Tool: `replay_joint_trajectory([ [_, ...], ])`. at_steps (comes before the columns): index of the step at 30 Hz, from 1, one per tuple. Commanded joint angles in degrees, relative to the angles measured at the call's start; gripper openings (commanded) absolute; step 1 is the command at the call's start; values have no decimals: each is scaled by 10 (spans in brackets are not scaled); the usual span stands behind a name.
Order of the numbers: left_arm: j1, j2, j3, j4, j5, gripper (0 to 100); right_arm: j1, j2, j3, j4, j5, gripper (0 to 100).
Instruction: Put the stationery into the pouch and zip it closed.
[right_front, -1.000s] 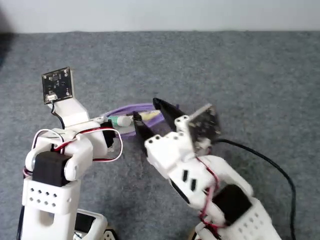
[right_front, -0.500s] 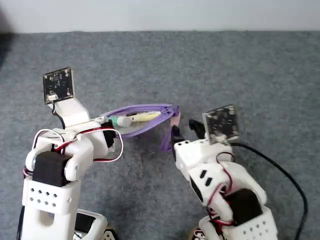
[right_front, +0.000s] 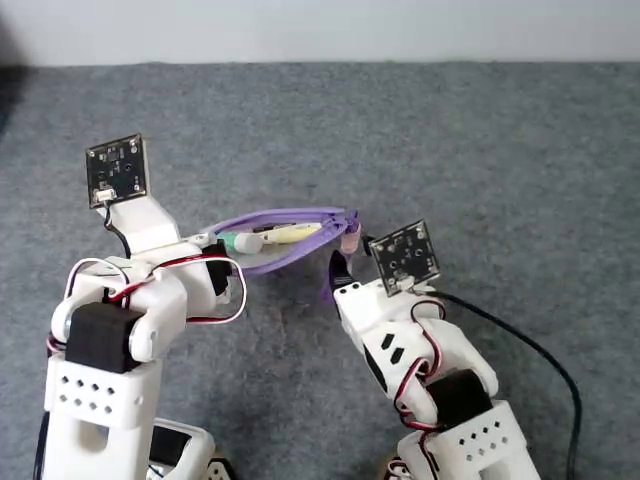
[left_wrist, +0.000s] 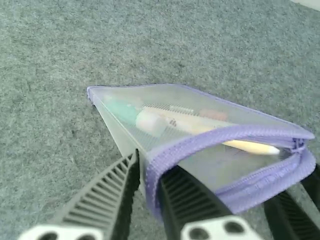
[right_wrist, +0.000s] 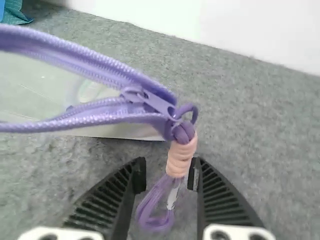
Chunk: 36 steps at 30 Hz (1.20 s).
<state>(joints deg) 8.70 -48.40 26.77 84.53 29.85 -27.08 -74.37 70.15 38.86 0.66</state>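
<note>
While stationery (left_wrist: 150, 121) lies inside pouch (left_wrist: 200, 165), zip (right_wrist: 90, 62) not yet closed. Left gripper (left_wrist: 149, 167) clamps pouch rim. Right gripper (right_wrist: 167, 165): jaws apart around pull (right_wrist: 179, 150), no pinch.

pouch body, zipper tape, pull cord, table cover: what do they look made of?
Pouch: translucent soft plastic or fine mesh, hard to tell which; the stationery shows through the wall.
Zipper tape: woven purple fabric, with a ribbed weave visible.
Pull cord: purple string with a peach wrap, probably textile.
Table cover: grey carpet-like felt, matte and fuzzy.
</note>
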Motion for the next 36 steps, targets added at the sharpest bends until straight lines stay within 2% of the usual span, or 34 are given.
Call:
replay_joint_trajectory([
  [1,-4,-4,-26,-8,6,13,7,-1,13,-41,14,134],
  [14,0,-4,-26,-11,6,13,7,8,11,-66,31,133],
  [26,-3,-4,-26,-8,6,13,8,219,-102,-113,5,133],
  [36,-3,-4,-26,-8,6,13,44,201,-106,-108,7,122],
])
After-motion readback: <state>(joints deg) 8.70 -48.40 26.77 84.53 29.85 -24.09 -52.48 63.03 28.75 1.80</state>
